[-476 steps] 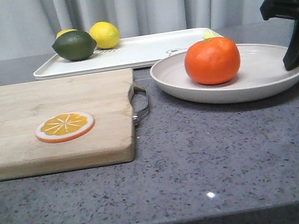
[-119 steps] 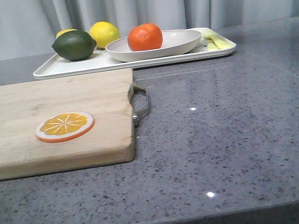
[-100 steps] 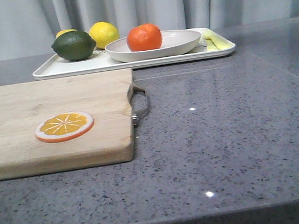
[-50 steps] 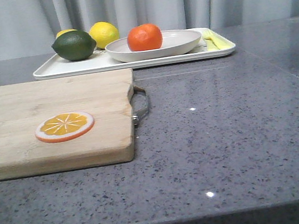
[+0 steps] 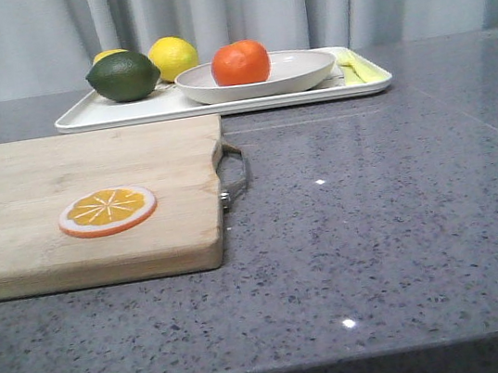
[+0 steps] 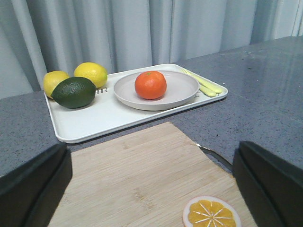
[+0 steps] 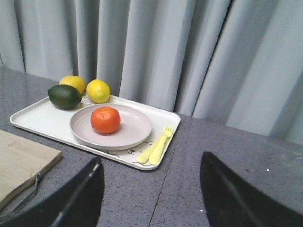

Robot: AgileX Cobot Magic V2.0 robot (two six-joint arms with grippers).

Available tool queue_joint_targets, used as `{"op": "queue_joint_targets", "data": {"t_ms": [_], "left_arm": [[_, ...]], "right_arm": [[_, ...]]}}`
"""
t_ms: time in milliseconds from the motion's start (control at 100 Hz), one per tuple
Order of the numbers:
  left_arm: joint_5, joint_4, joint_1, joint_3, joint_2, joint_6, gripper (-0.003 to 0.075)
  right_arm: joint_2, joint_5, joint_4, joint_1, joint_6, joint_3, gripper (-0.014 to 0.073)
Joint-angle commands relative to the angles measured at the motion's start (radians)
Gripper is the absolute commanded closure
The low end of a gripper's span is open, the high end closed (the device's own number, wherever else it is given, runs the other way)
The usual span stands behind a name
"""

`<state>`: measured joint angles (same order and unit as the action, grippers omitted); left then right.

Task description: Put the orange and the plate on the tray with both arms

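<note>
The orange (image 5: 241, 62) is seen resting in the plate (image 5: 299, 70), which is set on the tray (image 5: 126, 113) far across the desk. Both tools, left (image 6: 151, 189) and right (image 7: 151, 198), are spread and empty, well apart from it.

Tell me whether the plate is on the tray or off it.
On: the plate sits inside the tray, holding the orange.

Plate (image 5: 256, 76) with orange (image 5: 240, 62) moved from counter onto tray (image 5: 125, 112); right gripper (image 7: 150, 198) has withdrawn from front view, empty.
</note>
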<state>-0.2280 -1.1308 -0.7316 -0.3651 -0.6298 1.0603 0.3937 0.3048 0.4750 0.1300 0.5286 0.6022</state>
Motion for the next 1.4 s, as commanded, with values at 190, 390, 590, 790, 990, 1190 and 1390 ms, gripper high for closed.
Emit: {"op": "queue_joint_targets", "data": {"t_ms": [190, 390, 590, 790, 990, 1190, 1390], "left_arm": [[-0.029, 0.006, -0.007, -0.026, 0.004, -0.008, 0.0069], [-0.029, 0.006, -0.007, -0.026, 0.004, -0.008, 0.0163], [-0.029, 0.006, -0.007, -0.026, 0.004, -0.008, 0.0473], [-0.029, 0.006, -0.007, -0.026, 0.004, -0.008, 0.0741], [-0.029, 0.006, -0.007, -0.026, 0.004, -0.008, 0.0740], [-0.029, 0.006, -0.007, -0.026, 0.004, -0.008, 0.0740], [-0.029, 0.006, -0.007, -0.026, 0.004, -0.008, 0.0740]], "right_arm": [[-0.104, -0.061, 0.009, -0.006, 0.009, -0.086, 0.0139], [-0.103, -0.054, 0.009, -0.006, 0.009, -0.107, 0.0190], [-0.103, -0.054, 0.009, -0.006, 0.009, -0.112, 0.0517], [-0.103, -0.055, 0.009, -0.006, 0.009, -0.112, 0.0662], [-0.103, -0.055, 0.009, -0.006, 0.009, -0.112, 0.0662], [-0.103, -0.056, 0.009, -0.006, 0.009, -0.112, 0.0662], [-0.103, -0.056, 0.009, -0.006, 0.009, -0.112, 0.0662]]}}
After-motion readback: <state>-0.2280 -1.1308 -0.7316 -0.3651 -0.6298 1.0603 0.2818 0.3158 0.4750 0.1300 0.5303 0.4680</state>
